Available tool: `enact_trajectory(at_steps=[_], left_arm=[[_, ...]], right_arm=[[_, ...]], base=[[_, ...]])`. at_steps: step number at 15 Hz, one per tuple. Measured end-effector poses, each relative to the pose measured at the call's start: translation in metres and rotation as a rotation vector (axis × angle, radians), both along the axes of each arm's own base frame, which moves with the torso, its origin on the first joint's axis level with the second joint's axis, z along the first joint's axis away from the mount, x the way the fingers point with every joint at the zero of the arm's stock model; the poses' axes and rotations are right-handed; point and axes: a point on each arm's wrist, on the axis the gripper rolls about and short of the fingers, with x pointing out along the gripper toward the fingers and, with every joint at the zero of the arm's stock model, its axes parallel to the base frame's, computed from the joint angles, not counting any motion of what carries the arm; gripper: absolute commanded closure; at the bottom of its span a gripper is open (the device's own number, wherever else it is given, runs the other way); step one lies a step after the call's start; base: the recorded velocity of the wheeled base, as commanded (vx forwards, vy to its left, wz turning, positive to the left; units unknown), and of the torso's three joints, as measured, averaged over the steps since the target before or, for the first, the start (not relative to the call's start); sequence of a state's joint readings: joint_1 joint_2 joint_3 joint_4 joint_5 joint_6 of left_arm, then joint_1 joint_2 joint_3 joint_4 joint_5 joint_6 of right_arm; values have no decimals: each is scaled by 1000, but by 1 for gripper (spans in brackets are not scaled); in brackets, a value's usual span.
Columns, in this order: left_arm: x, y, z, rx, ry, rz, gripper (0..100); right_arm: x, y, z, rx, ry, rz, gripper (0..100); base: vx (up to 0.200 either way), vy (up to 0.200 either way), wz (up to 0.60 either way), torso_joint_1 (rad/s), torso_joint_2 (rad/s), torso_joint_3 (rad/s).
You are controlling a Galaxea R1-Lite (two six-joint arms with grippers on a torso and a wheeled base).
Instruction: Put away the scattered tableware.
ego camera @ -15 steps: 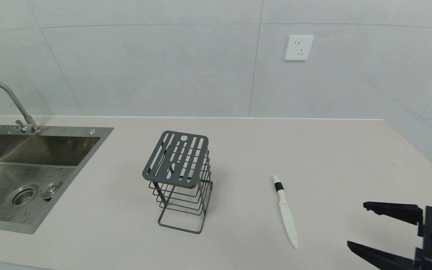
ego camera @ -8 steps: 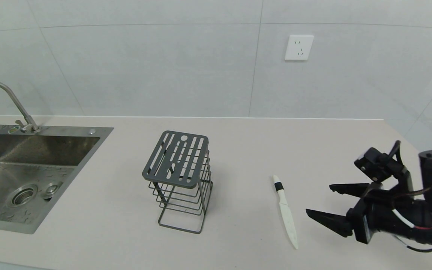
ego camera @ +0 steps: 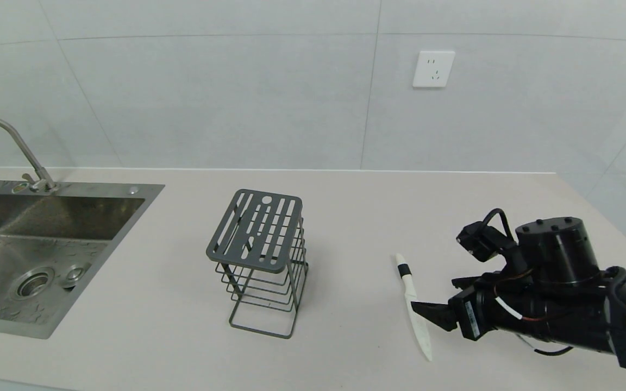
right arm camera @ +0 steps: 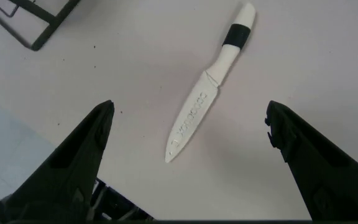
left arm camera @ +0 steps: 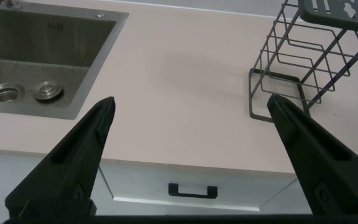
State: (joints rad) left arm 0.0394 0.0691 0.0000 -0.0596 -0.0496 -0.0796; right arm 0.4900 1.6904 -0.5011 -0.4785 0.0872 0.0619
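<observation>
Lying flat on the pale countertop [ego camera: 345, 217], right of the dark grey slotted wire rack [ego camera: 258, 255], the slim white black-banded knife [ego camera: 413, 304] sits by the right gripper [ego camera: 433, 296], fingers spread, in the head view; pinching the thin blade could skid it. Left wrist view: left gripper [left arm camera: 191, 102] also spread. Right wrist view clarifies that the blade lies between the fingers.

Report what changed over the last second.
The right end effector swept in from the right toward the white knife, jaws open, and is now beside its blade, nothing grasped. The knife, the wire rack and the sink stayed put.
</observation>
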Motion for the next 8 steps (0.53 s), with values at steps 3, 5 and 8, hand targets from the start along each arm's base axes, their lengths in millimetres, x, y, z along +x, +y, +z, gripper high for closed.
enact_trajectory(at_steps=[3, 5, 8], left_arm=[[0, 0, 0, 0, 0, 2, 0], [0, 0, 0, 0, 0, 3, 0], [0, 0, 0, 0, 0, 5, 0]], right_arm=[[10, 9, -13, -53, 24, -37, 0], [18, 16, -21, -80, 34, -74, 0], [22, 28, -38, -117, 86, -101, 0]], base=[[0, 0, 0, 0, 0, 0], [0, 0, 0, 0, 0, 0], [0, 0, 0, 0, 0, 0]])
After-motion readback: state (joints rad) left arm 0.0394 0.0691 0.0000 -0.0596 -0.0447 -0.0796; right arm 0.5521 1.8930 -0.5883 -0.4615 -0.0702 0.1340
